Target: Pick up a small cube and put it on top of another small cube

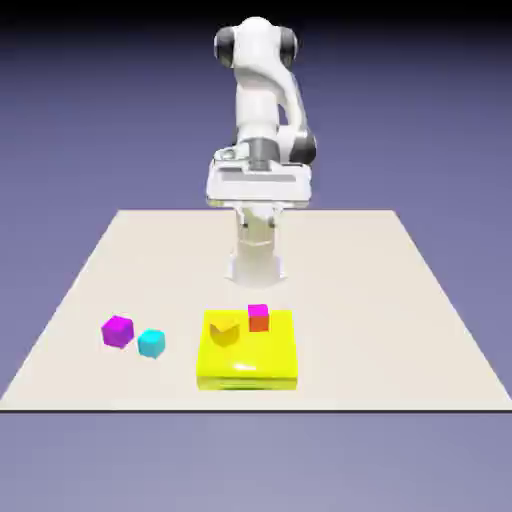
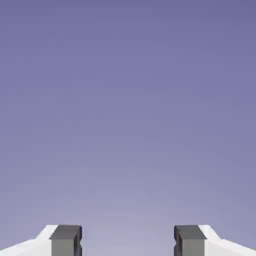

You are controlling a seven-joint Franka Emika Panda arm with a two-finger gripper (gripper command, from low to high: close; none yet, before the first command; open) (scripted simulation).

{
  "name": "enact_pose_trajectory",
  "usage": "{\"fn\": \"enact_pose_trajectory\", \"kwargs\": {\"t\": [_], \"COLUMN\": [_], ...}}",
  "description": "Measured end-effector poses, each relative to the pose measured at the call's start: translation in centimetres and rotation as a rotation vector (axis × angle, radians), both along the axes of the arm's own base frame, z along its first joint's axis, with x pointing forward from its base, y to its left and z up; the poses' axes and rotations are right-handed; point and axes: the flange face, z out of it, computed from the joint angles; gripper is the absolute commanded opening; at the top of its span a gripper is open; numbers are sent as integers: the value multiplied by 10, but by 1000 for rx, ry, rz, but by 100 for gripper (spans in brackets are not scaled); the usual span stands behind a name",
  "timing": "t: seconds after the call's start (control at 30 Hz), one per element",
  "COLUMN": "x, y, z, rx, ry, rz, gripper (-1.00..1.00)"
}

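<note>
Claw [image 2: 128, 242] wide open, nothing between the two grey finger tips [image 2: 65, 240]. Hand view shows only plain blue-violet backdrop past them; no table, no cube.

In the exterior view the arm [image 1: 262, 100] stands folded over its base, hand block [image 1: 259, 184] held high above the far part of the table [image 1: 400, 300]. The fingers themselves are hard to make out there, probably hidden behind the hand block.

All task items lie well below and camera-ward of the claw, none touching it:
- Yellow slab [image 1: 249, 352], flat on the table, roughly straight ahead of the claw, nearest item to the base.
- Yellow cube [image 1: 225, 331] on the slab's top, toward its far left part; same colour as the slab, so edges are faint.
- Red cube [image 1: 259, 321] on the slab, just beside the yellow cube toward the exterior view's right. Its top face is magenta.
- Magenta cube [image 1: 117, 331] on bare table, well off toward the exterior view's left of the claw line.
- Cyan cube [image 1: 151, 343] just beside that magenta cube, between it and the slab, apart from both.
</note>
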Motion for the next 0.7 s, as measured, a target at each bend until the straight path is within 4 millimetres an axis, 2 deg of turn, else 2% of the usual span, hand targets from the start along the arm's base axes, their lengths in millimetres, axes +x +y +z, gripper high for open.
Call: {"fn": "enact_pose_trajectory", "kwargs": {"t": [0.1,0.37,0.57,0.7], "x": [18,55,65,65], "y": [-6,-31,-63,-91], "z": [-25,-118,-190,-230], "rx": [-39,-240,-454,-618], "ry": [112,432,684,862], "rz": [71,308,506,645], "gripper": [0,0,0,0]}}
